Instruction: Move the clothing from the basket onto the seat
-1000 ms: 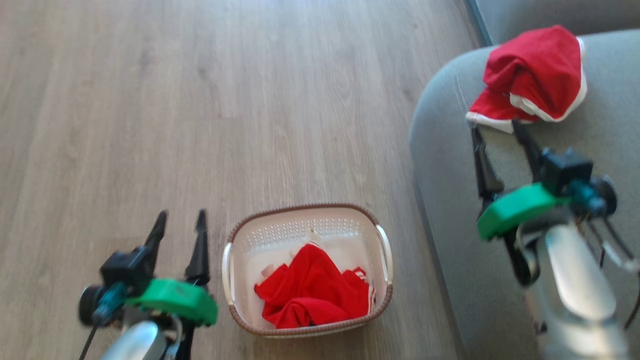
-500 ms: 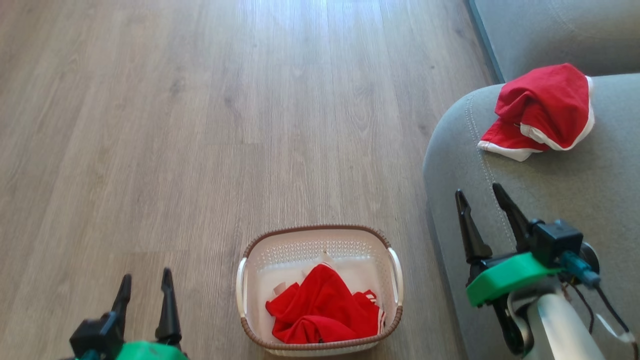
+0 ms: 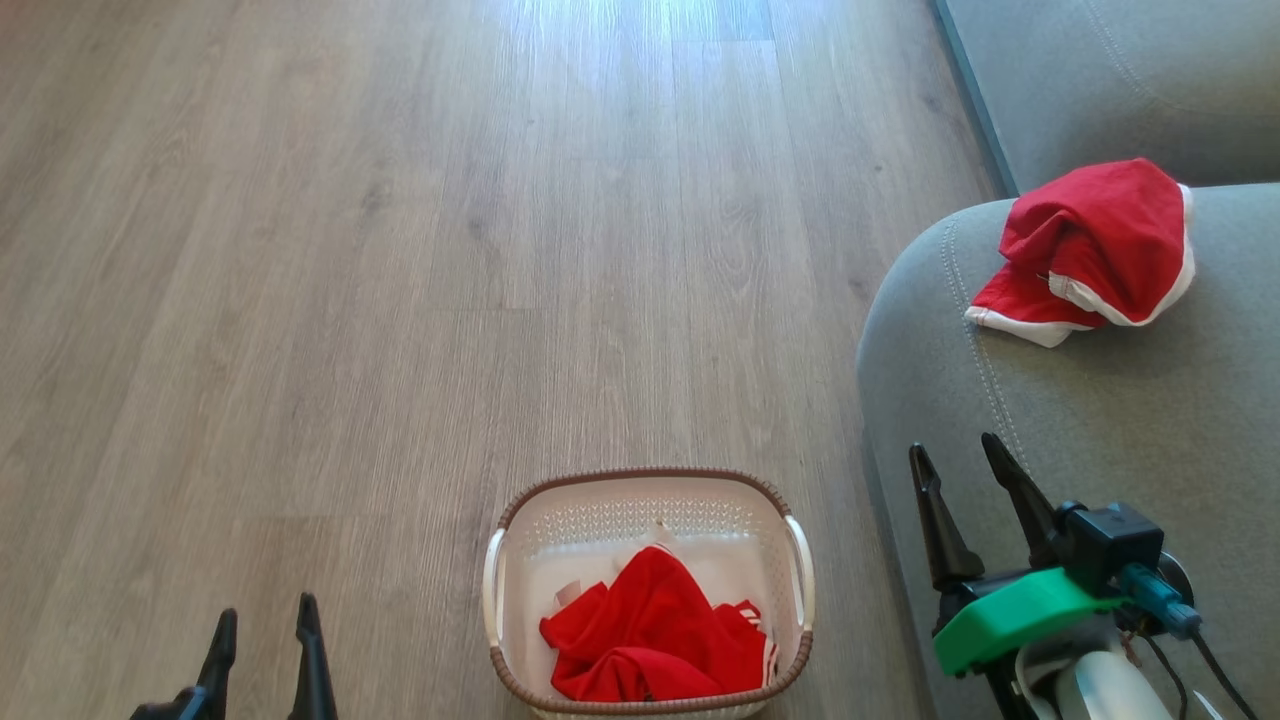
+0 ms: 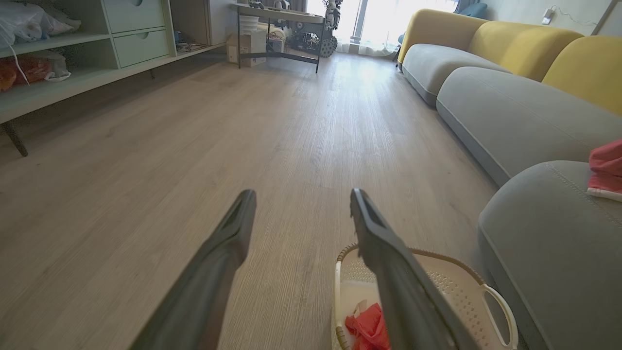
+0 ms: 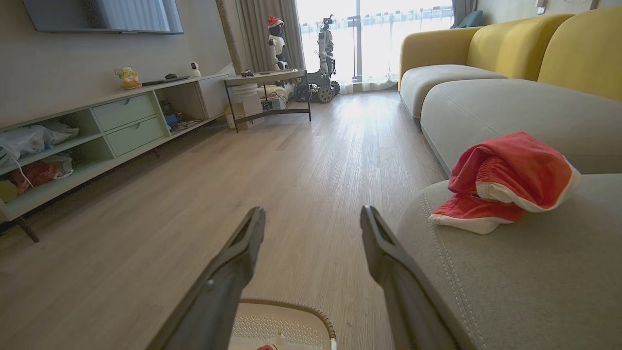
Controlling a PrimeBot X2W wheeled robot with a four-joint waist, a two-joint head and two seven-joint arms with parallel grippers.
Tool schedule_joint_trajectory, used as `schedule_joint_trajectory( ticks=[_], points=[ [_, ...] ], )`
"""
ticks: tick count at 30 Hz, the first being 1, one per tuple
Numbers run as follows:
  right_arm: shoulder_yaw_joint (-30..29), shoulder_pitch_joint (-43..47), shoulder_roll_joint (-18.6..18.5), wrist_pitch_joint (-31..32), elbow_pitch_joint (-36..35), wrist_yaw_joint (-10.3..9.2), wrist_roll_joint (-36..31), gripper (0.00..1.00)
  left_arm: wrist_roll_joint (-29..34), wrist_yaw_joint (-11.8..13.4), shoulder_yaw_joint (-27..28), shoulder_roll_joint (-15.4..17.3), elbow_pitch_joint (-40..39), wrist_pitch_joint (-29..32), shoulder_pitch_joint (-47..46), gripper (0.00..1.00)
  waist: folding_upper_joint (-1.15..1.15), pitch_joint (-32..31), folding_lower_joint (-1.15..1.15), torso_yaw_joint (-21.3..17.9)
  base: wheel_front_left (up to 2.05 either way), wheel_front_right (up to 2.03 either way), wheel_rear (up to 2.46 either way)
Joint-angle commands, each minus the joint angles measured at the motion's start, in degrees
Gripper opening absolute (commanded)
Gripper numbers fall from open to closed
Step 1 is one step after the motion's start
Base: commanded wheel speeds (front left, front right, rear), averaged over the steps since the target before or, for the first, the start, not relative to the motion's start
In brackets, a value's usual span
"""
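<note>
Hovering empty, the right hand (image 3: 952, 450) sits lower right in the head view. Its fingers are spread wide w/ nothing betw. them, tips up by the rounded left edge of the seat (image 3: 1100, 430). The left hand (image 3: 266, 610) is at the bottom left, also wide and empty, over the floor (image 3: 400, 300) and off to the left of the basket (image 3: 640, 473). The basket stands on the floor at bottom centre, close beside the seat's curved corner. Inside it, toward the near side, lies a crumpled red garment (image 3: 650, 635) w/ white stripes showing at its right edge. A second red garment (image 3: 1100, 245), white-trimmed, lies bunched on the seat at upper right, well apart from both hands.

Handling, as a guess: thin soft fabric, light, no stiffness, so it'll sag and trail when lifted. It's not fragile or slippery, but loose ends could snag the rim or drag the light basket along. Best hold is prob. the raised fold at the top centre of the heap. Come straight down, pinch several layers at once, then lift clear of the rim before swinging over to the seat. One piece looks done, one left.
</note>
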Motion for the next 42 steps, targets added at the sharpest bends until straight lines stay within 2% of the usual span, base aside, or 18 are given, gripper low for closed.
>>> schedule_joint_trajectory(
  ticks=[1, 14, 30, 37, 42],
  points=[
    [1.1, -1.4, 0.3, -0.5, -2.0, -0.02, 0.5, 1.00, 0.7, -0.4, 2.8, 0.5, -1.2, -0.7, -1.3, 1.00, 0.00, 0.0, 0.00, 0.0, 0.00, 0.00, 0.00],
    [1.6, -0.9, 0.3, -0.5, -2.0, -0.02, 1.3, 1.00, 3.1, -3.1, 4.4, -1.5, 0.4, -0.7, -0.9, 1.00, 0.00, -0.1, 0.00, -0.1, 0.00, 0.00, 0.00],
    [0.4, -0.6, 0.3, -0.5, -1.9, -0.02, -0.2, 1.00, 4.3, -4.6, 4.2, -2.6, 2.0, -0.7, -2.2, 1.00, 0.00, 0.9, 0.00, 0.2, 0.00, 0.00, 0.00],
    [-2.3, -1.5, 0.3, -0.5, -3.4, -0.02, -1.9, 1.00, 5.2, -5.6, 1.4, -3.4, 3.5, 0.7, -5.7, 1.00, 0.00, 4.1, 0.00, 0.0, 0.00, 0.00, 0.00],
    [-5.1, -4.2, 0.3, -0.5, -6.0, -0.02, -3.6, 1.00, 6.6, -7.3, -1.5, -4.9, 7.2, 1.6, -12.2, 1.00, 0.00, 10.8, 0.00, -0.9, 0.00, 0.00, 0.00]
  ],
)
